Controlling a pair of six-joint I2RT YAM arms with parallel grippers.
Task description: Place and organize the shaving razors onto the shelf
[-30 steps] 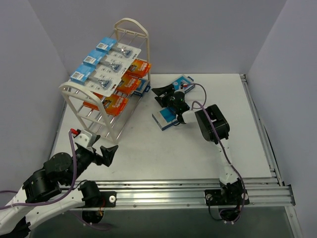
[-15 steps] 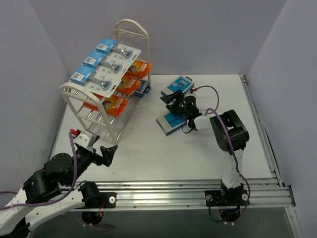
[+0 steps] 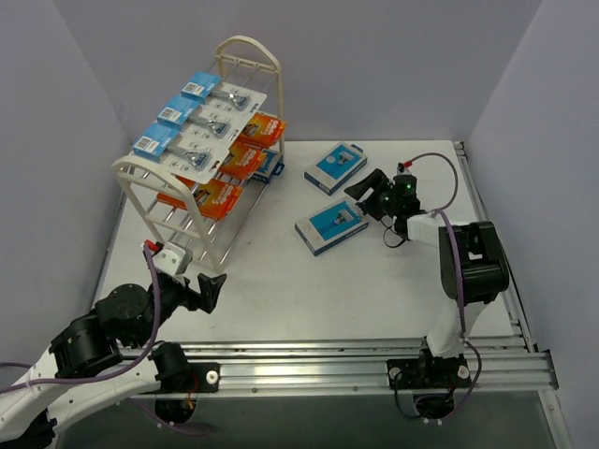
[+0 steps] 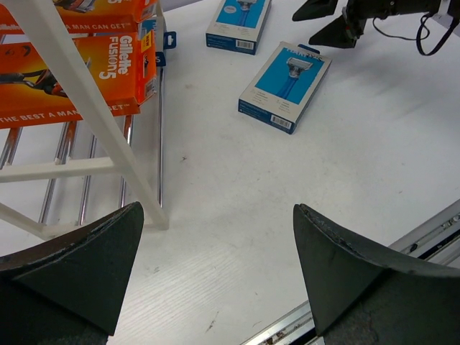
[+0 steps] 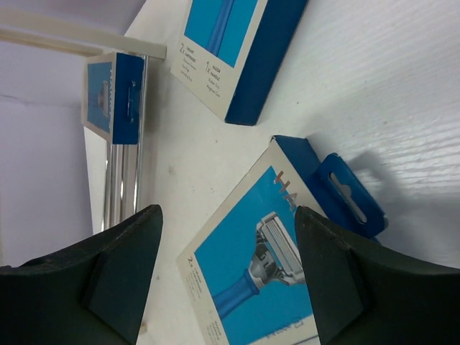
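The cream-white shelf (image 3: 128, 171) stands at the back left. White blister-card razors (image 3: 208, 128) lie on its top tier and orange razor boxes (image 3: 241, 159) on a lower tier. Two blue-and-white razor boxes lie flat on the table, the far box (image 3: 334, 166) and the near box (image 3: 329, 227). My right gripper (image 3: 371, 198) hovers open just right of the near box (image 5: 266, 266), holding nothing. My left gripper (image 3: 211, 289) is open and empty at the shelf's near end (image 4: 79, 93), above bare table.
A third blue box (image 5: 115, 97) lies flat on the shelf's lowest rods (image 5: 129, 187). An aluminium rail (image 3: 374, 360) runs along the table's near edge. Grey walls close in the back and both sides.
My right gripper has drawn back to the right, away from the near blue box, its jaws a little wider. The box stays flat on the table. The left arm barely moved.
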